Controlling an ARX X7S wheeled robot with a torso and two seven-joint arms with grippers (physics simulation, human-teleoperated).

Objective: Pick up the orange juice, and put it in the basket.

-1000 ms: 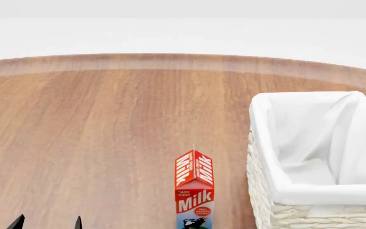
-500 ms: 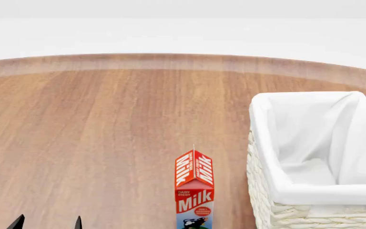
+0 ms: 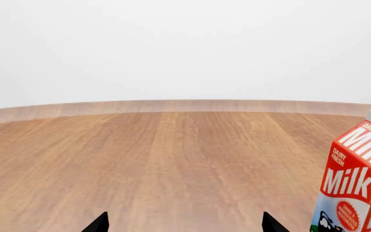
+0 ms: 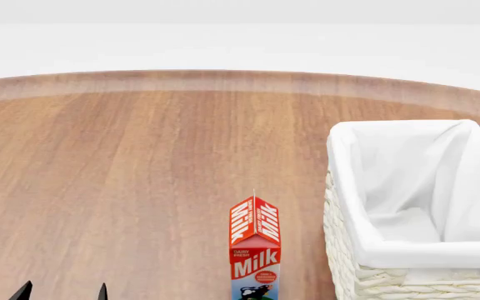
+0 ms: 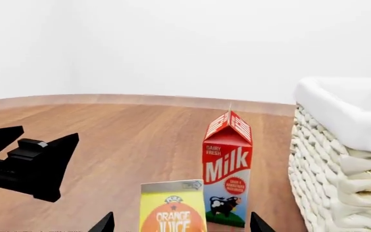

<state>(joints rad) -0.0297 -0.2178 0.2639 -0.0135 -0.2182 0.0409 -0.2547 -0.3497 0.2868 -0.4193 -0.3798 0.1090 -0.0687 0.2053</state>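
The orange juice, a yellow carton with an orange label, shows only in the right wrist view, where it stands in front of the milk carton. It is out of the head view. My right gripper is open, its two fingertips wide apart on either side of the carton, not touching it. The basket, cream wicker with a white liner, stands at the right of the table and also shows in the right wrist view. My left gripper is open and empty at the head view's bottom left, and open in the left wrist view.
A red and white Milk carton stands upright just left of the basket; it also shows in the right wrist view and the left wrist view. The left gripper's black body shows in the right wrist view. The round wooden table stretches far and left.
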